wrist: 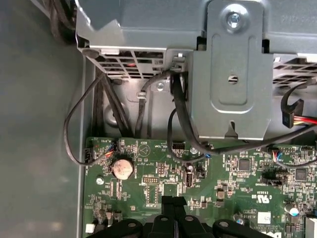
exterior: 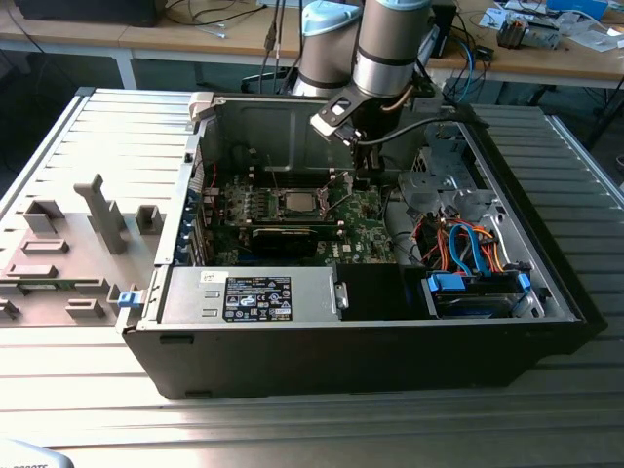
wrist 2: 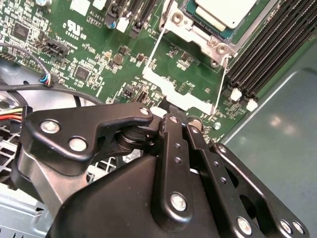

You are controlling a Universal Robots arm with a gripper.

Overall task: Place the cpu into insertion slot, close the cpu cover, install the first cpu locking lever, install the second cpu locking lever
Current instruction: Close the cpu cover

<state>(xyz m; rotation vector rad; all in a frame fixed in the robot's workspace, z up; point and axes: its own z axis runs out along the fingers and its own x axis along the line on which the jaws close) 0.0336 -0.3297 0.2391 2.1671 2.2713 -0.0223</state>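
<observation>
Cpu (wrist 2: 225, 11) is sitting in its socket; cpu cover (wrist 2: 171, 91) is standing open just beside the closed, empty gripper (wrist 2: 173, 115), which is hovering near the motherboard's (wrist 2: 89, 49) edge.

- The setting is catalogued as a robotics or electronics lab.
- An open desktop computer case (exterior: 390, 356) is laid on a ribbed metal table (exterior: 292, 429), with its motherboard (exterior: 366, 229) exposed.
- A robot arm (exterior: 390, 49) is positioned over the case.
- Wooden workbenches (exterior: 146, 44) at the back are strewn with cables (exterior: 210, 15) and small parts.
- A grey fixture tray (exterior: 68, 253) is set beside the case.
</observation>
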